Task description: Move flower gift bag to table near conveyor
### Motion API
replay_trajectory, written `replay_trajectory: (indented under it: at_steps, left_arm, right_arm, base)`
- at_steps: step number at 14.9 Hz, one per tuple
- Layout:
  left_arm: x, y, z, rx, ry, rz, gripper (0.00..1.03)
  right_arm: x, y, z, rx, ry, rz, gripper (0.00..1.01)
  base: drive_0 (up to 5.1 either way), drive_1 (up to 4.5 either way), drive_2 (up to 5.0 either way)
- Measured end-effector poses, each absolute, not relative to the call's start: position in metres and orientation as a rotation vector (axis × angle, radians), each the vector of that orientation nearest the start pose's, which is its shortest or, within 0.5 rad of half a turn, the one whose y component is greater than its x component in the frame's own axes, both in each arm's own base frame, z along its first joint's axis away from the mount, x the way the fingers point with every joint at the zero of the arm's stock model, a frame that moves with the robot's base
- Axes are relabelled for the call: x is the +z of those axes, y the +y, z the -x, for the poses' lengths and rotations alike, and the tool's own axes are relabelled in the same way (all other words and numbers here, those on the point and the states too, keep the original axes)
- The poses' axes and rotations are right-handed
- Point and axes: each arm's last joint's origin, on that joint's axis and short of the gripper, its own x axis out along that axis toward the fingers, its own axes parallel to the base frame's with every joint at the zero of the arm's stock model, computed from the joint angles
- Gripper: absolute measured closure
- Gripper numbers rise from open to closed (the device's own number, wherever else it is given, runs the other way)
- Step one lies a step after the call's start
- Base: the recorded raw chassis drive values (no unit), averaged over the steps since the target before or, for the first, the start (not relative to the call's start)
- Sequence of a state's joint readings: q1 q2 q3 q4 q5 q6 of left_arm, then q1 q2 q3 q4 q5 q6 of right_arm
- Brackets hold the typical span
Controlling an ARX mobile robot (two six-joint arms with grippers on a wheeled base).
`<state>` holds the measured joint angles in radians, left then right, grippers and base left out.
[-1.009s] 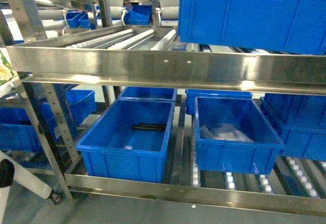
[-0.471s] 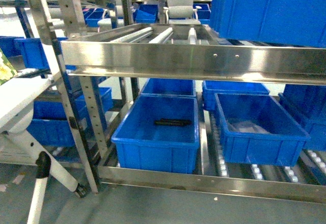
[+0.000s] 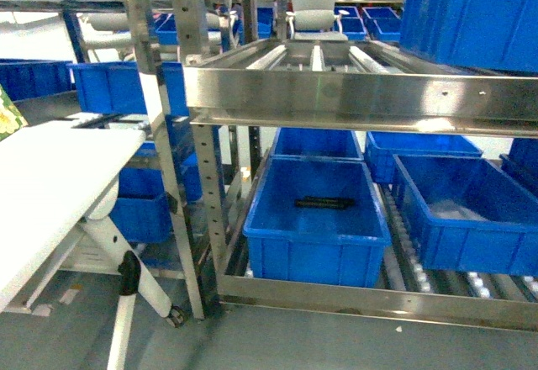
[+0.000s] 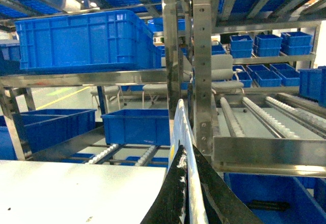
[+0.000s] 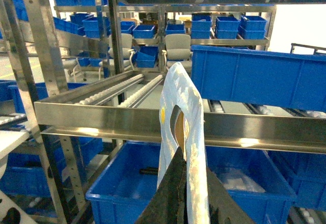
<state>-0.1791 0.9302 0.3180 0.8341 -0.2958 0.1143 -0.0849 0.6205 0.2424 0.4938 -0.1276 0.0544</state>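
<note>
Flower gift bag (image 5: 178, 132) upright, pinched in right hand (image 5: 184, 193), before conveyor (image 5: 127, 114).

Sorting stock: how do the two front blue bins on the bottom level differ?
The left bin holds a slim black item; the right bin holds something pale. The left bin shows whole; the right bin runs off the picture's edge. Both are blue and open-topped.
</note>
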Motion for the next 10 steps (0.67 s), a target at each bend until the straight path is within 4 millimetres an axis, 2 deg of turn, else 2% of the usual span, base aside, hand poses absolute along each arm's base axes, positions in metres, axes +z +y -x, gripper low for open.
replay_trajectory:
  at_steps: [10]
  left_arm:
    - [0.2443, -0.0258, -0.1888, 0.127, -0.207, -0.062, 1.01]
  right_arm:
    - [0.2328, -0.0092, -0.151, 0.045, -0.11, -0.042, 0.99]
  base:
    - [-5.1, 2.34, 2.3]
